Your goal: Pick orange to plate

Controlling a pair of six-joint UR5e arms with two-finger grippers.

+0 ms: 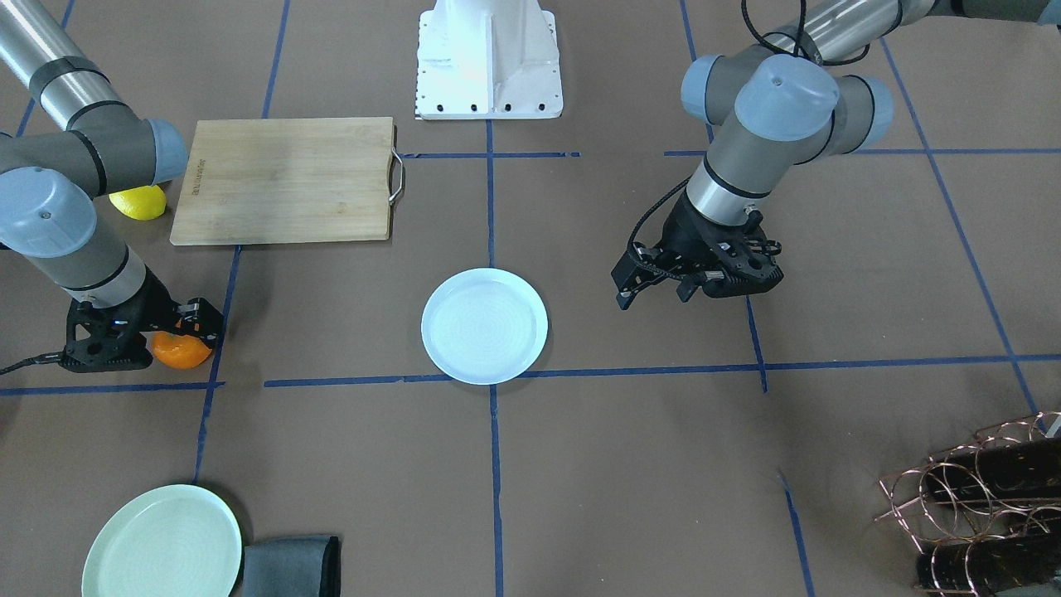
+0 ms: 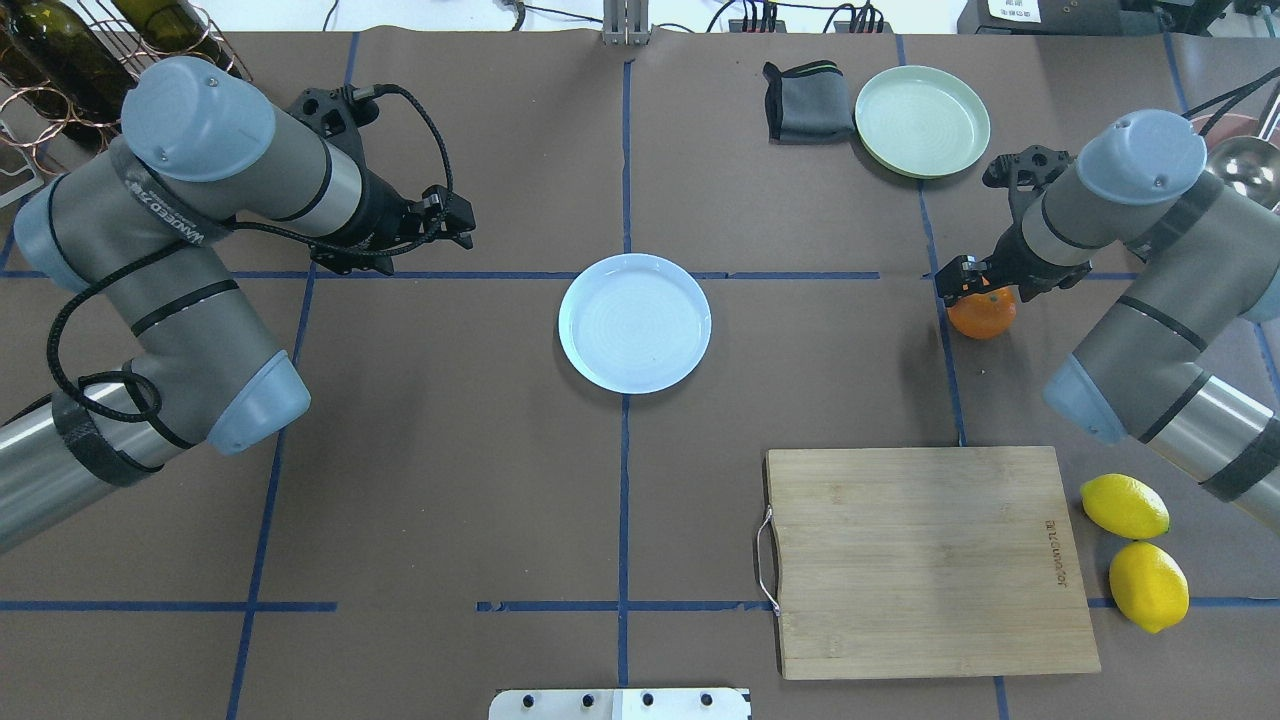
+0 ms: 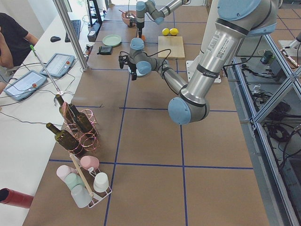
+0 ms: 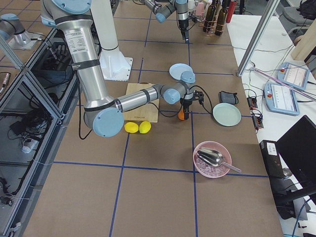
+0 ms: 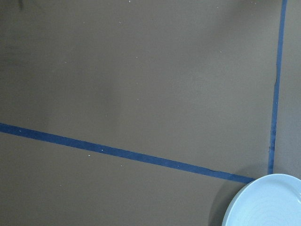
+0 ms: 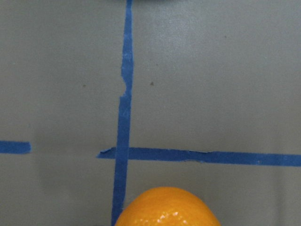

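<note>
The orange (image 1: 181,351) rests on the brown table at the robot's right side, also seen as orange (image 2: 982,314) and, filling the bottom edge of the right wrist view, orange (image 6: 167,207). My right gripper (image 1: 176,332) reaches down over it, fingers open around its two sides. The pale bluish-white plate (image 1: 485,325) lies empty at the table's centre, well apart from the orange; plate (image 2: 635,322) shows the same. My left gripper (image 1: 655,294) hovers beside the plate on the other side, open and holding nothing. A piece of the plate's rim (image 5: 268,202) shows in the left wrist view.
A wooden cutting board (image 2: 930,560) with two lemons (image 2: 1125,506) beside it lies near the robot's right. A mint-green plate (image 2: 922,120) and a grey cloth (image 2: 805,102) sit at the far edge. A copper wine rack (image 1: 978,497) stands far left; a pink bowl (image 4: 212,159) at the right end.
</note>
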